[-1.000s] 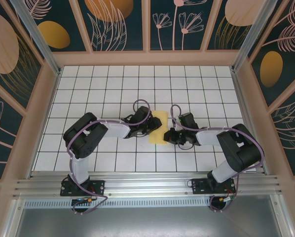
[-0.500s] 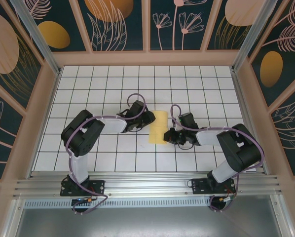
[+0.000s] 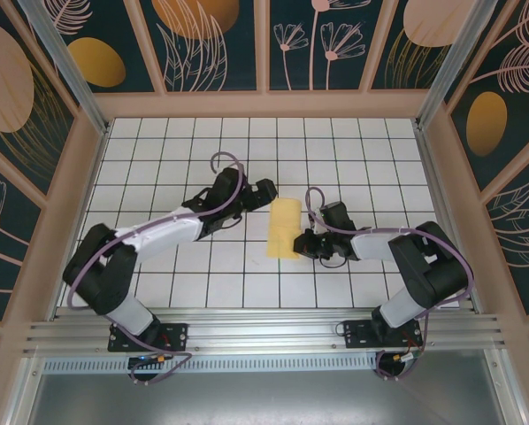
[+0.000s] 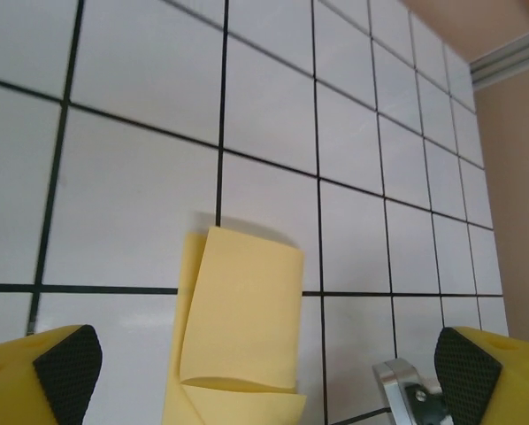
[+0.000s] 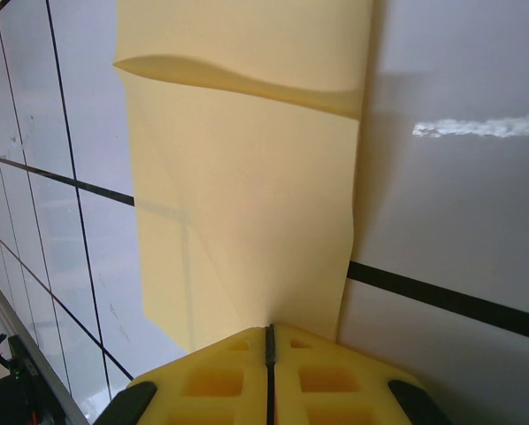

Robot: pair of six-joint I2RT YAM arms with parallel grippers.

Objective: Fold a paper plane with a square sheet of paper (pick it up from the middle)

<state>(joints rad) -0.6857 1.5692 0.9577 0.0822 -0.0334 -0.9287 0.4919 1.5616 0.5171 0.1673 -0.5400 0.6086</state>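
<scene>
**A:** Where was the square sheet of paper (image 3: 284,227)?

**B:** Near the middle of the white-tiled table (image 3: 158,159), between the two arms. It was folded into a narrow yellow strip that ran away from the arm bases.

**A:** Was it lying flat?

**B:** Not quite. The top layer bowed up a little, and one loose fold curved across the strip. A soft shadow showed along one long side.

**A:** And the left hand (image 3: 263,193)?

**B:** It was wide open. In its wrist camera the black-padded fingertips (image 4: 65,361) sat far apart in the bottom corners. The paper lay on the tiles between and beyond them and touched neither one. From above, that hand hung just beside the strip's far left corner.

**A:** The right hand (image 3: 303,243)?

**B:** It was closed, its yellow fingers (image 5: 220,381) pressed together with only a thin seam between them. It sat at the strip's near right edge. In its wrist camera the paper's edge ran straight into the fingertips, so the hand looked to be pinching the sheet there.
</scene>
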